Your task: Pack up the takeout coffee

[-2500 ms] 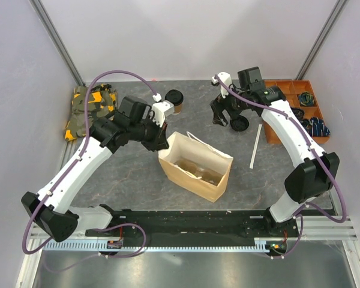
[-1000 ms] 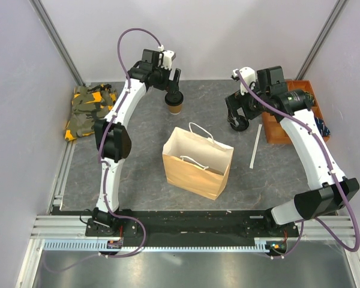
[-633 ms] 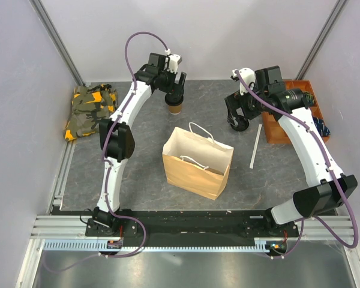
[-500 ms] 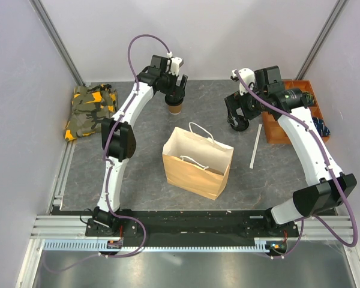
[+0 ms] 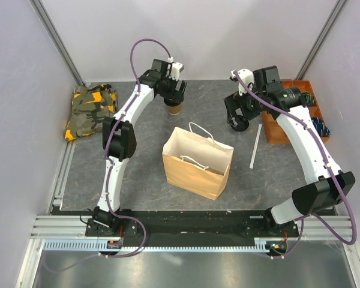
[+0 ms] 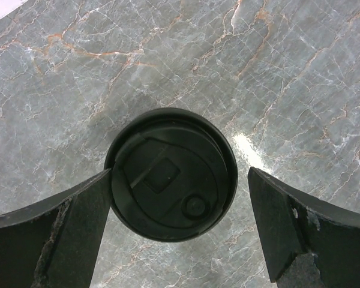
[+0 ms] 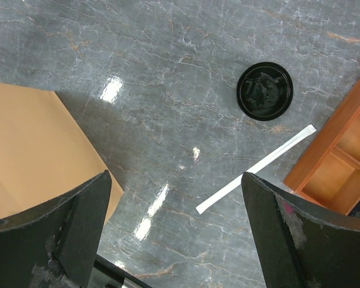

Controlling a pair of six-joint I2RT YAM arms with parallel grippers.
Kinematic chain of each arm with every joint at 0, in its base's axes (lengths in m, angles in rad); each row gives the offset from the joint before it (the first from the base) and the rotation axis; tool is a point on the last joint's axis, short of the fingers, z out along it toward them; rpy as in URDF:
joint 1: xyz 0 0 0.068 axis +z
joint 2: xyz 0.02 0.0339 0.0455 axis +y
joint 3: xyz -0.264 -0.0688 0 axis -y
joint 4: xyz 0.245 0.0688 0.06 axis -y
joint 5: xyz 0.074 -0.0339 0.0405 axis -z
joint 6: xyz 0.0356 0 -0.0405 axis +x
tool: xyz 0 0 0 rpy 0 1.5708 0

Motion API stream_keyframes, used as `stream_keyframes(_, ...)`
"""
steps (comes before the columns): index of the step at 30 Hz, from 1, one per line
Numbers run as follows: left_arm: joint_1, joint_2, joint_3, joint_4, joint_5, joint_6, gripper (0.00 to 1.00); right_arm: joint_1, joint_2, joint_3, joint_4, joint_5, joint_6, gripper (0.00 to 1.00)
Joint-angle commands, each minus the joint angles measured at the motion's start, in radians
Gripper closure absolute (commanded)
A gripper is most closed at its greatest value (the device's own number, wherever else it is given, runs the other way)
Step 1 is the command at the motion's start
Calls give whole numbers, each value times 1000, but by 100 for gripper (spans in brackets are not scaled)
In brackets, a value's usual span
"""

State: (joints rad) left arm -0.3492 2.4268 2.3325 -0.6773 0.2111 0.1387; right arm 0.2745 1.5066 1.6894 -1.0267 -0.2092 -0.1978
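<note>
Left hand (image 6: 180, 180) has come astride the upright, lid-up takeout coffee (image 6: 168, 171), gaping; right hand (image 7: 175, 180) gapes too.

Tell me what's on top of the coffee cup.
A black lid sits on the cup, seen between the fingers of the open left gripper. The lid covers the cup's inside, so any contents are hidden.

Two white arms (image 5: 306, 144), black joints (image 5: 117, 139), looping purple cables (image 5: 145, 43), scuffed black end effector fingers (image 6: 54, 240).

Open left end effector (image 6: 180, 180) flanks the takeout coffee (image 6: 168, 171).
</note>
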Motion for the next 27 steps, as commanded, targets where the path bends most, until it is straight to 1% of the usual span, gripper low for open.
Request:
stream_keyframes(1, -7, 6, -7, 30, 2, 48, 0, -3, -3, 38, -7, 4, 6, 2)
stream_keyframes(16, -11, -26, -38, 35, -7, 50, 0, -3, 0, 38, -10, 4, 5, 2)
stream_keyframes(23, -20, -72, -71, 62, -12, 70, 0, -3, 1, 39, -10, 1, 5, 2)
stream_keyframes(27, -24, -103, -99, 73, -12, 76, 3, -3, -2, 35, -10, 2, 3, 2)
